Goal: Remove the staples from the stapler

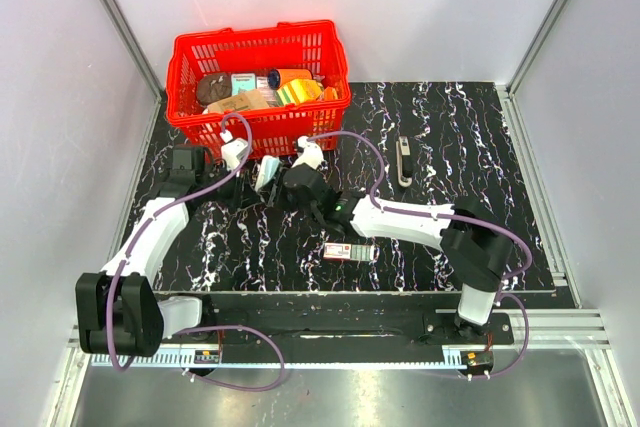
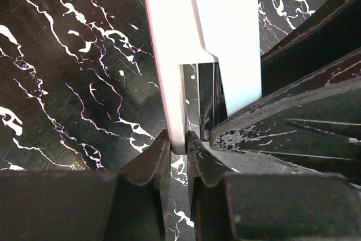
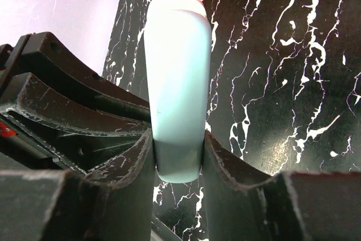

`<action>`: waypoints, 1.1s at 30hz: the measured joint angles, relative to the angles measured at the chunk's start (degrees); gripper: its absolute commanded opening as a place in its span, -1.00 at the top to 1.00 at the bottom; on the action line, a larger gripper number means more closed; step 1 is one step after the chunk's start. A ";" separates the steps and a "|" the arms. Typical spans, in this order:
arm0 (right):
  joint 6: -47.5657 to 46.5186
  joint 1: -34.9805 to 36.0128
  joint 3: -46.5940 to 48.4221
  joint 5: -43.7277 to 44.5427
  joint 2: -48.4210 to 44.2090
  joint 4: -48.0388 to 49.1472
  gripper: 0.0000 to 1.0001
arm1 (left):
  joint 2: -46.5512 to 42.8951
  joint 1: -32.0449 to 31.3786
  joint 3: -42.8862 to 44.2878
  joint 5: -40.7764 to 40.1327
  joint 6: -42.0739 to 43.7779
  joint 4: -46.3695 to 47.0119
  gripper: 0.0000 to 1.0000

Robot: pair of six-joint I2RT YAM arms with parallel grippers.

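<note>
One pale stapler (image 1: 266,173) is at the front of the one red basket (image 1: 190,112), between the two arms. The left gripper (image 2: 179,145) is pinched nearly shut on the stapler's thin white edge. The right gripper (image 3: 179,156) clamps its rounded teal body. One small box (image 1: 348,251) and one dark tool (image 1: 403,162) lie on the table (image 1: 480,147).

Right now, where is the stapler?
In the top view, the stapler is left of centre, just in front of the red basket, pinched between the left gripper and the right gripper.
</note>
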 measured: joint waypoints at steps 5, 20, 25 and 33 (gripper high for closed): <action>-0.11 0.00 -1.25 -0.48 -0.81 0.35 1.00 | -0.35 -0.26 -0.26 -0.33 1.29 -0.02 1.00; -3.26 -2.08 -10.10 -9.79 -5.51 3.93 1.00 | -0.63 -0.90 -4.37 -11.58 11.89 4.46 1.00; -10.05 -2.47 -10.10 -12.37 -5.51 2.60 1.00 | -2.29 -4.02 -8.04 -18.73 15.87 9.70 1.00; -17.97 -2.47 -10.10 -14.62 -5.49 -1.27 1.00 | -5.64 -13.18 -17.33 -34.97 22.05 23.71 1.00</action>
